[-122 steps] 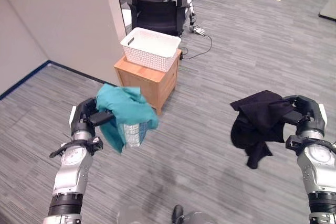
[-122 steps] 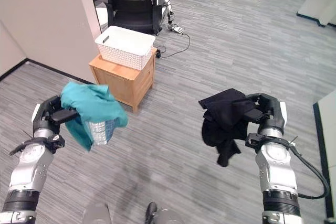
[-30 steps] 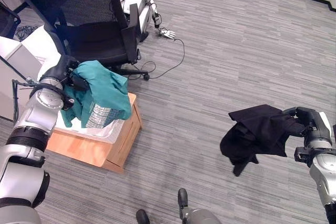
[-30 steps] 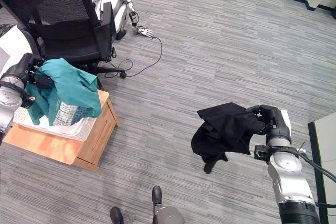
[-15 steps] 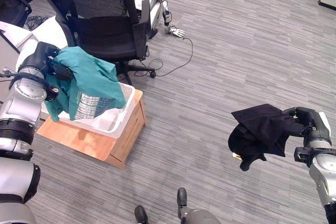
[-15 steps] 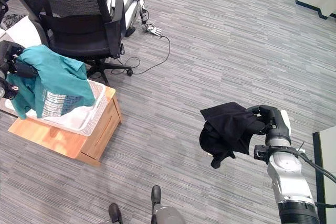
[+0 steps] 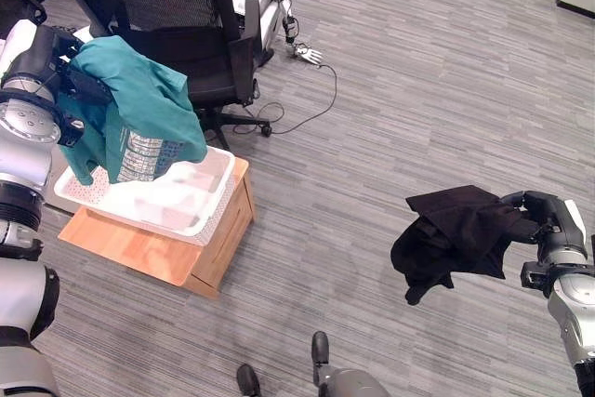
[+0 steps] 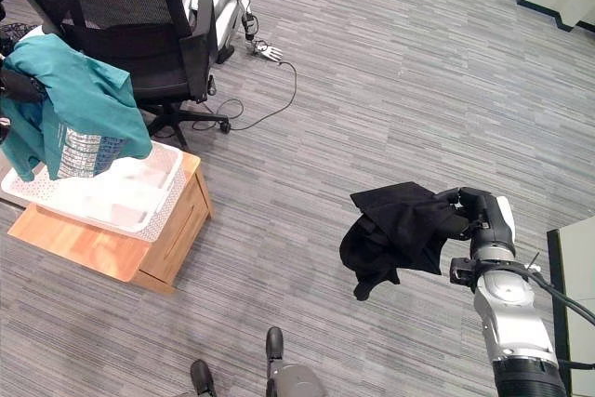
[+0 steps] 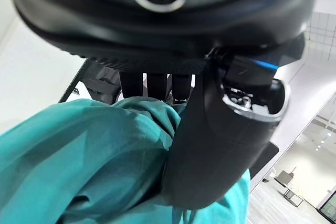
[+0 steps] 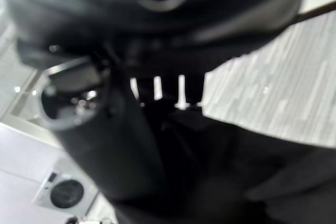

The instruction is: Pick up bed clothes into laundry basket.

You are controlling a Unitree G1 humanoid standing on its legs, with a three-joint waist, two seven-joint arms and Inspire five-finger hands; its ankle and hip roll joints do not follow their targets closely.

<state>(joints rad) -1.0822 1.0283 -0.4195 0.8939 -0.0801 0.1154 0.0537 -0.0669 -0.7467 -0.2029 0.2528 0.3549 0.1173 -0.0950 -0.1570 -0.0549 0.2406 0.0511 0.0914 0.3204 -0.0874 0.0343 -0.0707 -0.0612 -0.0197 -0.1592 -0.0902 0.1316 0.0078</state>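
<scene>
Right hand (image 7: 547,220) is clutching a crumpled black garment (image 7: 450,235) out over the floor, seemingly waiting its turn. Farther off, the left hand (image 7: 48,55) is gripping a teal garment (image 7: 138,109), hanging it above the white laundry basket (image 7: 149,200) on the wooden cabinet (image 7: 177,253) for dropping.

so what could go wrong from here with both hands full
The teal garment, pinched in the left hand, hangs over the far left part of the white basket, not its middle; let go now, part may drape over the rim. The basket sits on a small wooden cabinet and could slide if nudged. The black garment in the right hand hangs over bare floor, far from the basket.
</scene>
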